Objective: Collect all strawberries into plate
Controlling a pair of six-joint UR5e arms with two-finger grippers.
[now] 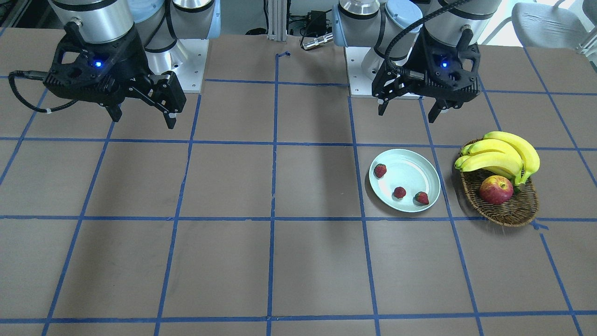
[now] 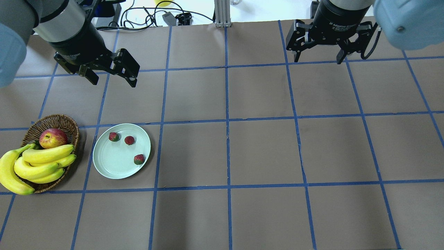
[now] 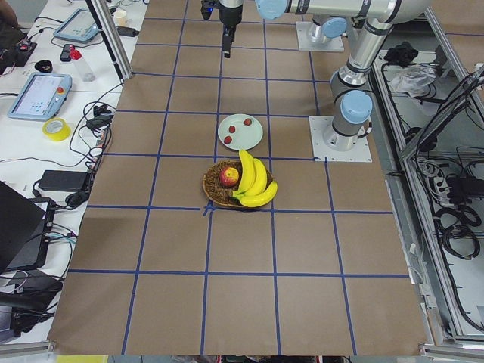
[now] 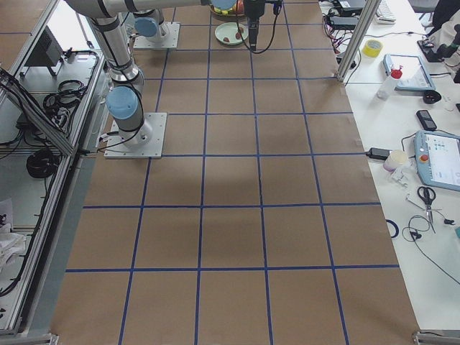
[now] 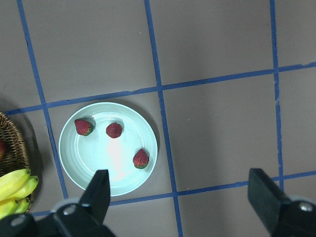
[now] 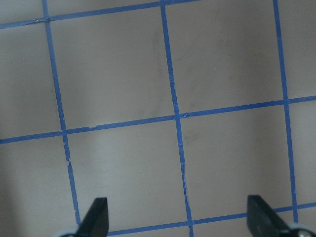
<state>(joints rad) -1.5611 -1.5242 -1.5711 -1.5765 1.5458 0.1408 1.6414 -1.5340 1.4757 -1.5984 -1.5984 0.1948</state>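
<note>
we see the bench [image 1: 317, 261], brown and ruled into squares by blue tape lines [image 1: 274, 186], with both arms held above it.

all three strawberries [image 1: 399, 192] lie inside the plate [image 1: 413, 172], each apart from the others. one sits by the rim on the bench-centre side. one sits inward on the side away from the robot. one sits close to the rim on the side nearest the basket [image 1: 513, 212]. the plate rests flat on the bench, just beside the basket; a narrow strip of bench shows between them.

the basket holds a bunch of bananas [image 1: 503, 151] and an apple [image 1: 496, 190]. the bananas overhang its rim on the robot's side. the apple lies against them, on the side away from the robot.

the left pincer [image 1: 408, 114] hangs raised over the bench, its fingers [image 5: 98, 190] spread wide apart with nothing between them. in the left wrist view the plate and its fruit lie below, off to one side of the gap.

the right pincer [image 1: 142, 120] hangs over bare squares well apart from the plate. its fingers [image 6: 96, 217] are likewise parted and grip nothing; the right wrist view shows only bench and tape beneath them.
</note>
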